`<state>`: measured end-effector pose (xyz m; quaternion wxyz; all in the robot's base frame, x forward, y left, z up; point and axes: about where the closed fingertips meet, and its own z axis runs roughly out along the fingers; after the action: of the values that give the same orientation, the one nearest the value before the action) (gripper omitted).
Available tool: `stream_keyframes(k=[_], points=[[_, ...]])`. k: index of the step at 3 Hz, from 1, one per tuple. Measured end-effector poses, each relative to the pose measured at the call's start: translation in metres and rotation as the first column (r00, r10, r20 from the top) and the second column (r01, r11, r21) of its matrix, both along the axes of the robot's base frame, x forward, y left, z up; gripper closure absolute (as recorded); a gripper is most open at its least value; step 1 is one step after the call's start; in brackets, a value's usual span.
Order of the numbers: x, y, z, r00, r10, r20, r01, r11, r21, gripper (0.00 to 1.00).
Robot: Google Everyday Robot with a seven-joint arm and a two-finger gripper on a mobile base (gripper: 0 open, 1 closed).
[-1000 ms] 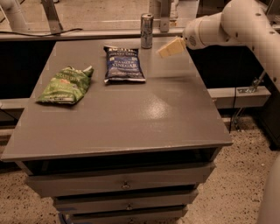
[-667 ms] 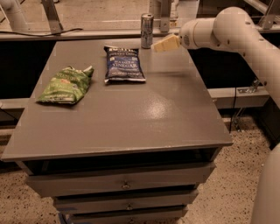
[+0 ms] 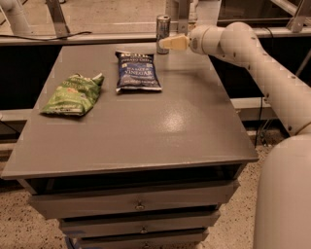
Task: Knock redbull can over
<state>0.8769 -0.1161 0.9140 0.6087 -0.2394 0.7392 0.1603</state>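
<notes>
The redbull can [image 3: 163,30] is a slim silver-and-blue can. It stands upright at the far edge of the grey table [image 3: 146,126]. My gripper [image 3: 167,44] reaches in from the right on the white arm. Its cream tip is in front of the can's lower part, nearer the camera, with a gap between them.
A dark blue chip bag [image 3: 137,71] lies flat just in front of and left of the can. A green chip bag [image 3: 73,93] lies at the table's left. Drawers run below the tabletop. A metal frame post [image 3: 182,14] stands behind the can.
My gripper has swung left along the far edge, from well right of the can to in front of it. The can still stands upright.
</notes>
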Motion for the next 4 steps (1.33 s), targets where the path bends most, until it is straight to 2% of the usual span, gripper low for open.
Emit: stream_keyframes(k=[1, 3, 4], points=[[0.024, 0.017, -0.011, 0.9998, 0.017, 0.003, -0.017, 0.998, 0.054, 0.0], [0.057, 0.049, -0.021, 0.9974, 0.072, 0.005, -0.072, 0.992, 0.107, 0.0], [0.066, 0.058, -0.023, 0.9967, 0.081, 0.009, -0.082, 0.991, 0.111, 0.17]])
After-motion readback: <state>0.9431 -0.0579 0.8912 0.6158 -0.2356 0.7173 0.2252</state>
